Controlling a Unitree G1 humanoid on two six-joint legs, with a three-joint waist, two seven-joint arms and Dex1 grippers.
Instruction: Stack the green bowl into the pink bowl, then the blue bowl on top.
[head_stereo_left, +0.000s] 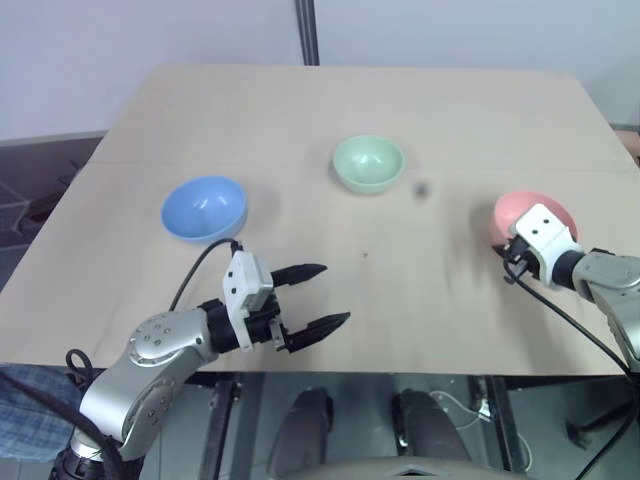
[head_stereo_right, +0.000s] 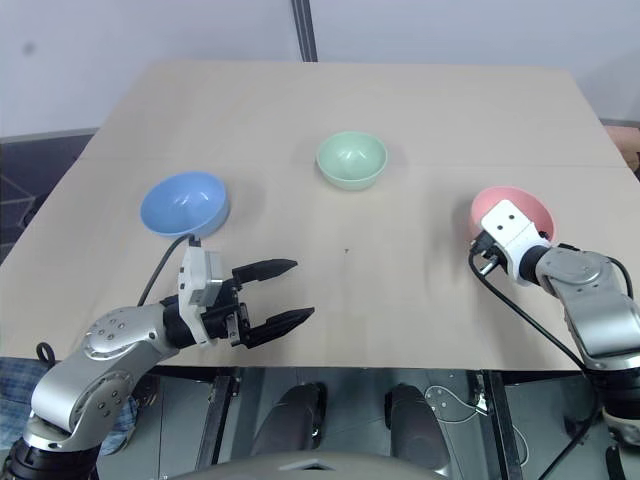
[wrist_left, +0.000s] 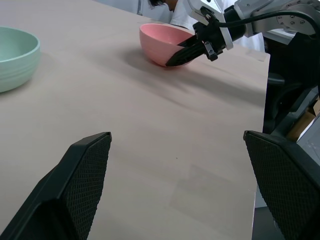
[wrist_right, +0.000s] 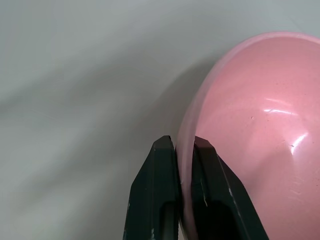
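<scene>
The right hand (wrist_right: 182, 150) pinches the pink bowl's (head_stereo_left: 520, 212) rim near the surface's (head_stereo_left: 420, 300) right edge; the left hand (head_stereo_left: 318, 297) hangs open. The green bowl (head_stereo_left: 368, 162) sits mid-surface, the blue bowl (head_stereo_left: 204, 208) toward the left edge. All look light, stiff and slick, so a rim pinch suits best.

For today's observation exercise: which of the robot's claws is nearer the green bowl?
Right. The open left claw hovers over the table in front of the green bowl; the right claw pinches the pink bowl, slightly nearer.
</scene>
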